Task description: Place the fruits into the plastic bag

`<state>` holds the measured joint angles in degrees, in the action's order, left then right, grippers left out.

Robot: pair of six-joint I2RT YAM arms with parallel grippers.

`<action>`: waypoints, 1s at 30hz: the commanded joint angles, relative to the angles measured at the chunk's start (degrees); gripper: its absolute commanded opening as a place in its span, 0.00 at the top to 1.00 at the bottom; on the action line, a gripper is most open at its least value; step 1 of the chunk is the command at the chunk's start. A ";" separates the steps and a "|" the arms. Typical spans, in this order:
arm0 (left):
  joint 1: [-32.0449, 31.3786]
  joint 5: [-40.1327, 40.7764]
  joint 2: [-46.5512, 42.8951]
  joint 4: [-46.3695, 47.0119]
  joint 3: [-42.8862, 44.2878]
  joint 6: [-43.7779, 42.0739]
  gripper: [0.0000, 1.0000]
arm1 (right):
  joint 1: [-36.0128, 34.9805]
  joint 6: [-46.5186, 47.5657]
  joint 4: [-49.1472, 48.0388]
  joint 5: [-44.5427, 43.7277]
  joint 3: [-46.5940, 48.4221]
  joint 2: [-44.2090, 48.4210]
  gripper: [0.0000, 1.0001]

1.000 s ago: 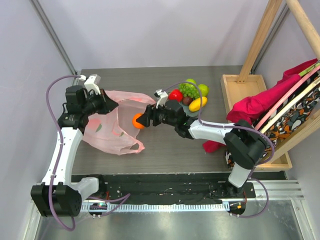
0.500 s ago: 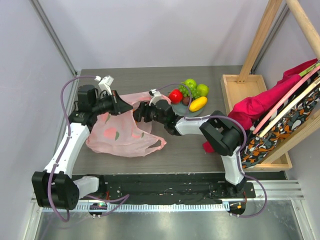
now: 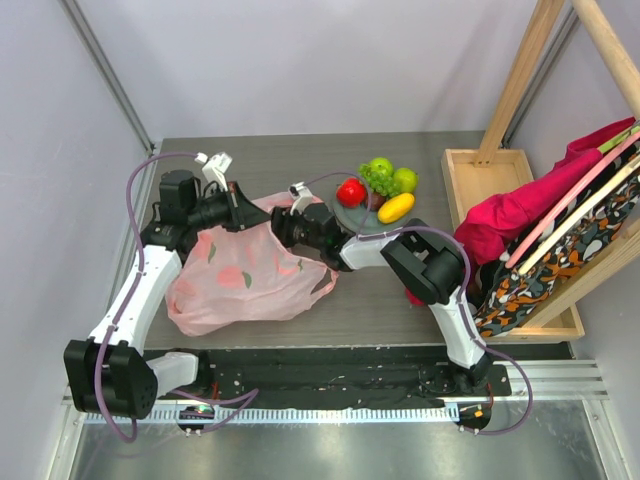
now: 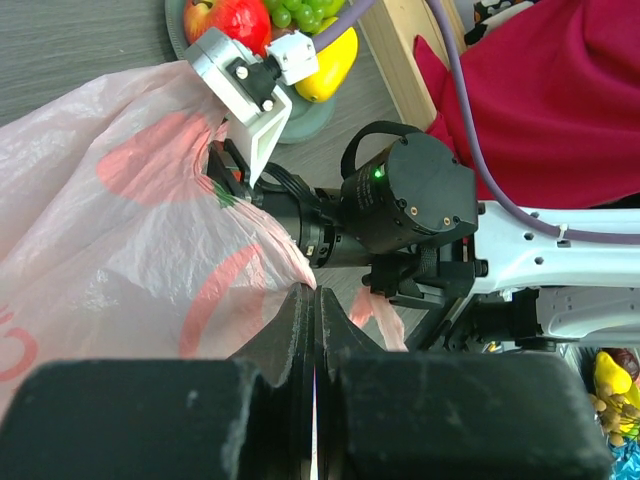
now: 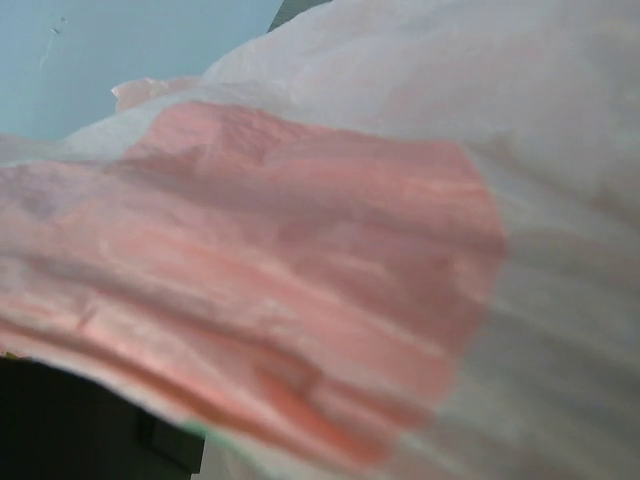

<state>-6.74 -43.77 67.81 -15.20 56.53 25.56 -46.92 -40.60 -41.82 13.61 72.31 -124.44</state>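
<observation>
Pink plastic bag (image 3: 240, 285): left gripper (image 4: 312, 296) clamps its 12 o'clock rim; right gripper (image 3: 284, 227) is buried at 1 o'clock, finger spread not discernible.

Bag (image 3: 245, 285) thin crinkly plastic; fruits (image 3: 380, 182) glossy, seemingly plastic.

A dark grey wood-grain table (image 3: 400, 300) is seen, with a round grey plate (image 4: 312, 118) at its far middle. At the right side a shallow wooden tray (image 3: 487, 178) is placed, under a slanted wooden frame (image 3: 520, 70). A red cloth (image 3: 520, 205) and a patterned fabric (image 3: 520, 285) are hung over it.
</observation>
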 commanded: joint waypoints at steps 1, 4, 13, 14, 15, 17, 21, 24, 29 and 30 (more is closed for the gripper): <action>-0.11 -0.35 0.13 1.85 0.68 0.28 1.00 | -0.81 2.28 -3.09 -0.07 0.46 2.10 0.36; -0.11 0.70 0.13 0.97 0.86 -0.25 1.00 | -0.90 3.33 -2.65 -0.25 -0.07 2.80 0.18; -0.11 2.63 -0.05 -0.79 1.30 -1.04 1.00 | -0.98 3.95 -3.88 -0.07 -2.96 5.35 0.05; -0.11 3.77 -0.22 -1.06 1.30 -1.30 1.00 | -0.90 4.04 -3.97 -0.16 -3.58 6.05 0.05; -0.11 4.74 -0.31 -1.58 1.73 -2.26 1.00 | -0.98 4.21 -4.75 0.02 -4.28 6.92 0.05; -0.03 8.32 -1.01 -3.95 2.26 -3.67 1.00 | -0.98 4.39 -5.37 0.37 -6.91 9.91 0.07; -0.11 13.88 -1.98 -8.52 3.85 -7.45 1.00 | -0.98 5.79 -4.24 -0.07 -11.57 16.23 0.08; -0.11 16.95 -2.51 -11.24 4.81 -9.82 1.00 | -0.90 7.81 0.40 -1.56 -14.21 20.81 0.09; -0.11 18.28 -3.03 -13.10 5.78 -12.28 1.00 | -0.98 9.22 12.27 -9.11 -16.76 26.08 0.10; -0.11 18.19 -3.21 -13.45 5.78 -12.46 1.00 | -0.98 9.40 15.34 -11.21 -17.03 26.27 0.10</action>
<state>-6.74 -27.97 66.57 -26.26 59.53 16.60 -47.57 -33.74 -36.56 10.07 56.97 -101.23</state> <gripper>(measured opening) 0.012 0.904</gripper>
